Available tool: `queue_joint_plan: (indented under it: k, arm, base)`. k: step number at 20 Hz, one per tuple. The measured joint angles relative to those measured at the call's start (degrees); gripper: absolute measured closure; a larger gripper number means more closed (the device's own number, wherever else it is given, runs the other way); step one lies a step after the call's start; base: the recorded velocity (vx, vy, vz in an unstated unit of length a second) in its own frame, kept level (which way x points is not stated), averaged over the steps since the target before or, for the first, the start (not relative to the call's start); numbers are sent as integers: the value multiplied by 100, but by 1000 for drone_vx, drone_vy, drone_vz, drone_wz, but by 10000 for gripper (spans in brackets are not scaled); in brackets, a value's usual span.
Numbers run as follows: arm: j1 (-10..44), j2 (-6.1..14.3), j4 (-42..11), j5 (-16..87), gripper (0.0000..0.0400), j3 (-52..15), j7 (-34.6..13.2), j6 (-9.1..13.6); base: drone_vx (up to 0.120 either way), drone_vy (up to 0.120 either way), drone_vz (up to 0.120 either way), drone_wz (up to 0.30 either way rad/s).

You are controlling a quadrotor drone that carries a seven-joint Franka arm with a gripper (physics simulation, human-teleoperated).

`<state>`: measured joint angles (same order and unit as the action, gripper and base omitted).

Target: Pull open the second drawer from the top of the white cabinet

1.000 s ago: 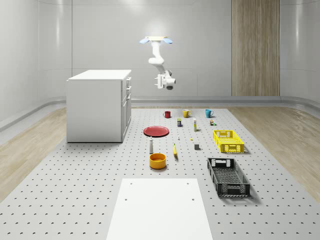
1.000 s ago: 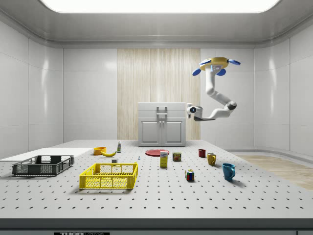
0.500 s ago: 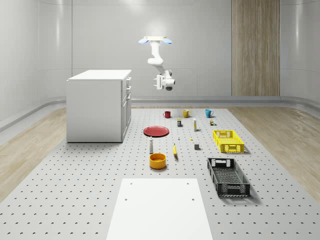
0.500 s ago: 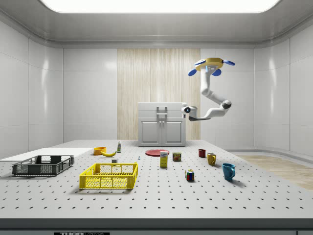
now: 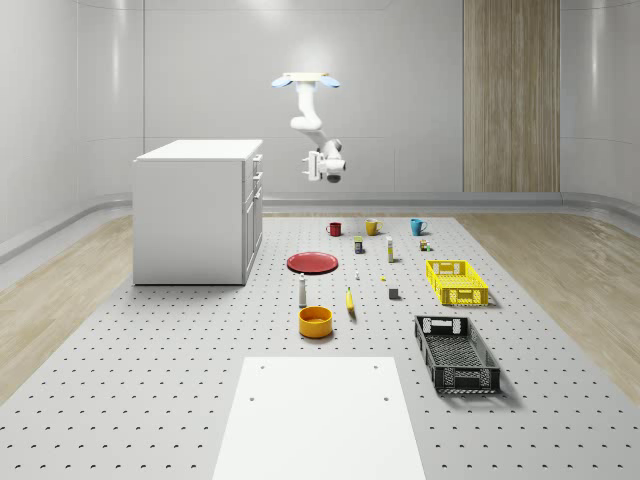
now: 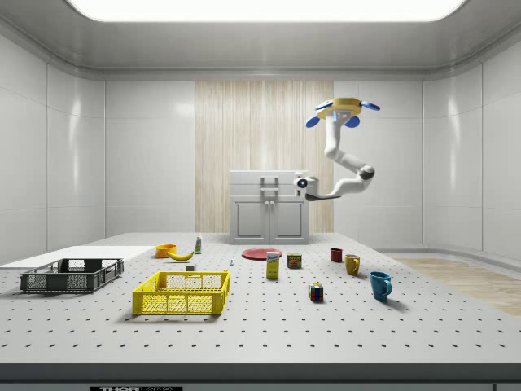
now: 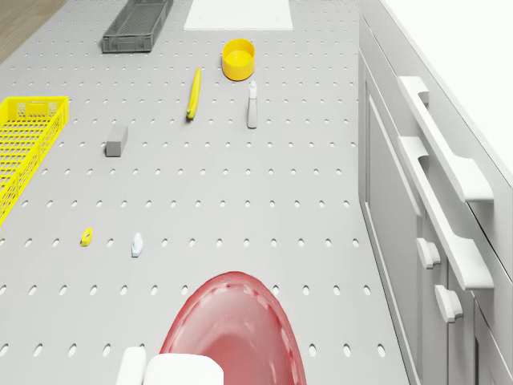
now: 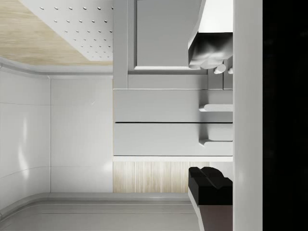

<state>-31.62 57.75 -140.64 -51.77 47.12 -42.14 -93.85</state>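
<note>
White and boxy, the cabinet (image 5: 198, 210) stands on the perforated grey table (image 5: 150, 380) toward the whole-scene view's left, its drawer front facing right; the second drawer from the top (image 8: 163, 106) sits flush and shut, its bar handle (image 7: 445, 210) sticking out just below the top drawer's handle (image 7: 450, 144). Hovering high in the air to the right of the cabinet front is the drone (image 5: 308, 82), with its arm (image 5: 312, 120) bent downward and the gripper (image 5: 313, 166) held level with the upper drawers, apart from them and touching nothing. In the wrist view one pale fingertip (image 8: 208, 50) and one dark fingertip (image 8: 210, 185) stand well apart with both drawer fronts seen between them, so the claw is spread wide and holds nothing. Open air lies between the claw and the handles. Below the drone on the table lies a red plate (image 5: 313, 262). Nearer the camera are a small white bottle (image 5: 302, 291), a banana (image 5: 350, 302) and an orange bowl (image 5: 315, 321). Farther back stand a red mug (image 5: 334, 229), a yellow mug (image 5: 372, 227) and a blue mug (image 5: 417, 226). To the right sit a yellow crate (image 5: 456, 282) and a black crate (image 5: 456, 353).
</note>
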Motion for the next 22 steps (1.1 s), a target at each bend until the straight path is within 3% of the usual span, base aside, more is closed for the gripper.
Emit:
queue_joint_plan:
  k: [22]
  arm:
    - [-387,387,-50,304,100,140,-249,-358]
  base:
    - [120,0,0,0]
